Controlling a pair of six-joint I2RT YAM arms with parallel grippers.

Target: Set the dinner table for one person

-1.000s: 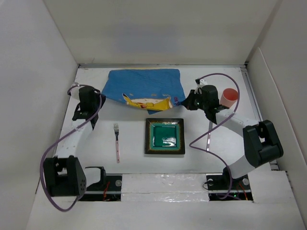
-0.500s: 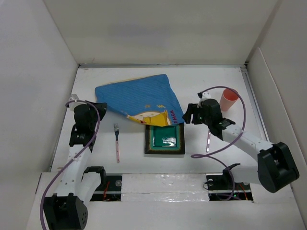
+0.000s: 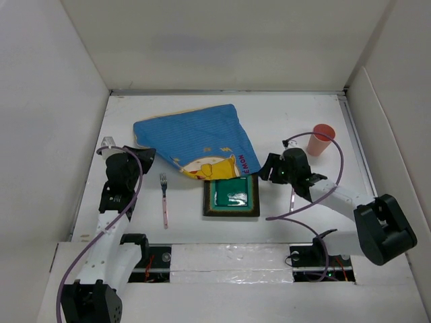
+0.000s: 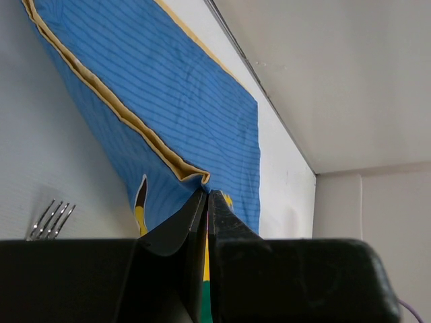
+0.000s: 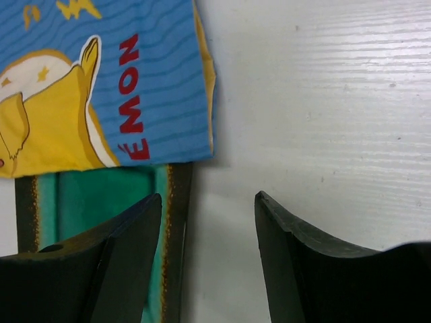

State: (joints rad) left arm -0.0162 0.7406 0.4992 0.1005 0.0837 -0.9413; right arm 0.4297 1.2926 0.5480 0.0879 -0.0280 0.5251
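On my overhead feed, the left arm of white tubular links and boxy black joint housings (image 3: 108,215) sits in the lower left of the frame. Its twin, the right arm of white links and black housings (image 3: 337,198), sits in the lower right and carries one large rounded black motor block (image 3: 384,232) near the right edge. A thin purple cable (image 3: 62,286) loops loose alongside the left arm, and a second purple cable (image 3: 279,215) curls around the right one. On the wrist feeds, the left gripper (image 4: 205,195) has two slim matte black fingers tapering to thin tips over a broad black body. The right gripper (image 5: 209,215) has thicker black fingers with flat inner faces and rounded shoulders.
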